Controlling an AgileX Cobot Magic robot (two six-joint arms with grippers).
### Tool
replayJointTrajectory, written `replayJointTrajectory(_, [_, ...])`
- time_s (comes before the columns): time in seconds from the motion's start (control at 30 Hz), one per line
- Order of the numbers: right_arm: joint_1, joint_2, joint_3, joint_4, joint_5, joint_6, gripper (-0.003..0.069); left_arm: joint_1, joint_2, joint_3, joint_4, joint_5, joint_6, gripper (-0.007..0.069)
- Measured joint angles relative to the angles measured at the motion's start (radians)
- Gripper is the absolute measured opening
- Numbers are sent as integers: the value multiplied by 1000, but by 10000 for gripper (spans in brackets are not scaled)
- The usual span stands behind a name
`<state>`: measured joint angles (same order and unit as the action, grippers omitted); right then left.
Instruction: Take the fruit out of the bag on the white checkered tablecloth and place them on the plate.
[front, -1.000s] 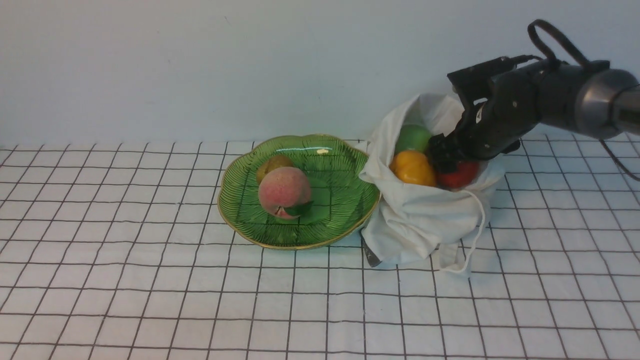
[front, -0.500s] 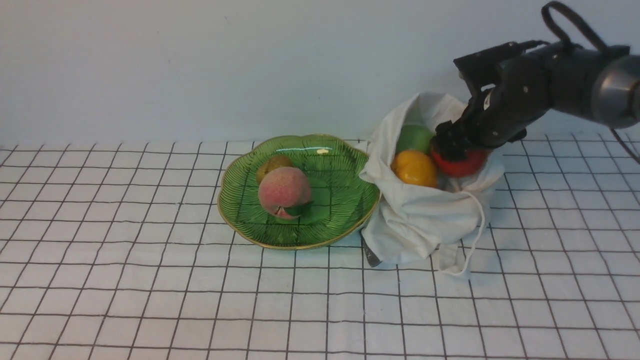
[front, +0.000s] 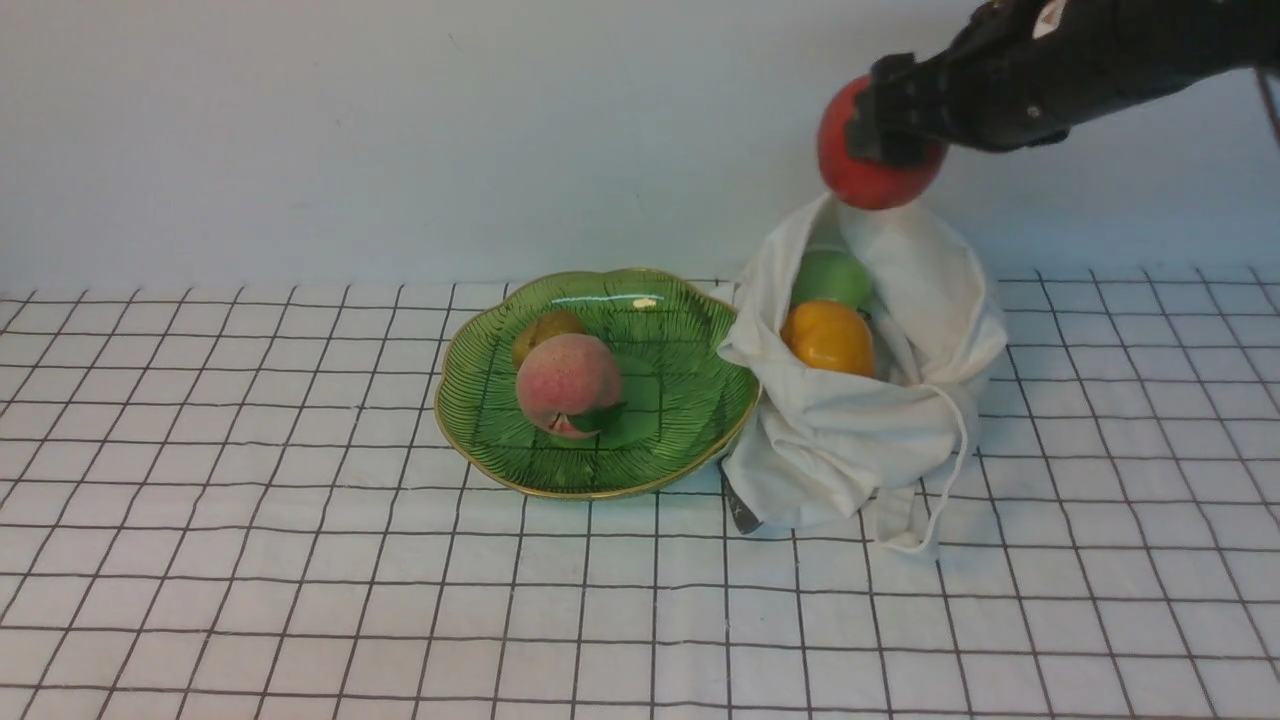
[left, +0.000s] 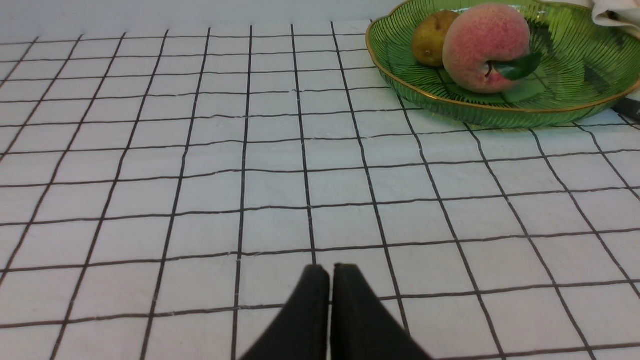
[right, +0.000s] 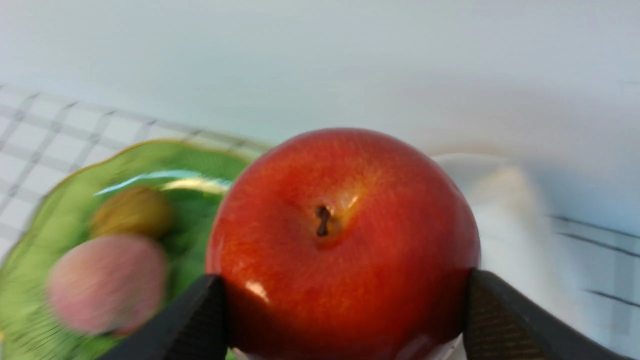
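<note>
My right gripper (front: 880, 135) is shut on the red apple (front: 868, 178) and holds it in the air above the off-white bag (front: 850, 440). In the right wrist view the apple (right: 345, 240) sits between my two fingers, stem dimple facing the camera. The orange-yellow fruit (front: 828, 338) and the light green fruit (front: 830, 277) lie in the bag's open mouth. The green plate (front: 690, 400) stands left of the bag on the checkered tablecloth (front: 300, 560). My left gripper (left: 330, 272) is shut and empty, low over the cloth, apart from the plate (left: 575, 105).
A pink peach (front: 568, 385) and a small brownish fruit (front: 545, 328) lie on the plate's left part. The bag's drawstring cord (front: 960, 440) hangs down its front right. A plain wall rises behind the table.
My right gripper has lifted the red apple out of the bag, up and slightly left, to well above its mouth. The bag and the other fruits stay put.
</note>
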<state>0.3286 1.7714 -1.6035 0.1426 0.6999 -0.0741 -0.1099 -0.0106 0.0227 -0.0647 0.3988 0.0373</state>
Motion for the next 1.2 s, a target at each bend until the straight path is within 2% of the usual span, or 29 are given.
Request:
replayJointTrajectory(0.13, [103, 65, 0, 60, -19, -61, 549, 0, 0, 0, 0, 0, 0, -8])
replayJointTrajectory(0.27, [167, 171, 0, 73, -106, -79, 549, 0, 0, 0, 0, 0, 0, -8])
replayJointTrajectory(0.4, [198, 276, 0, 73, -212, -89, 549, 0, 0, 0, 0, 0, 0, -8])
replayJointTrajectory(0.57, [202, 325, 0, 76, -261, -90, 554, 0, 0, 0, 0, 0, 0, -8])
replayJointTrajectory(0.63, [204, 335, 0, 76, -271, -90, 587, 0, 0, 0, 0, 0, 0, -8])
replayJointTrajectory(0.7, [204, 340, 0, 76, -273, -90, 659, 0, 0, 0, 0, 0, 0, -8])
replayJointTrajectory(0.8, [204, 340, 0, 76, -252, -90, 685, 0, 0, 0, 0, 0, 0, -8])
replayJointTrajectory(1.0, [204, 316, -1, 74, -170, -90, 691, 0, 0, 0, 0, 0, 0, -8])
replayJointTrajectory(1.13, [204, 255, -55, 48, -40, -90, 667, 0, 0, 0, 0, 0, 0, -8])
replayJointTrajectory(1.2, [204, 201, -137, 38, 98, -90, 622, 0, 0, 0, 0, 0, 0, -8])
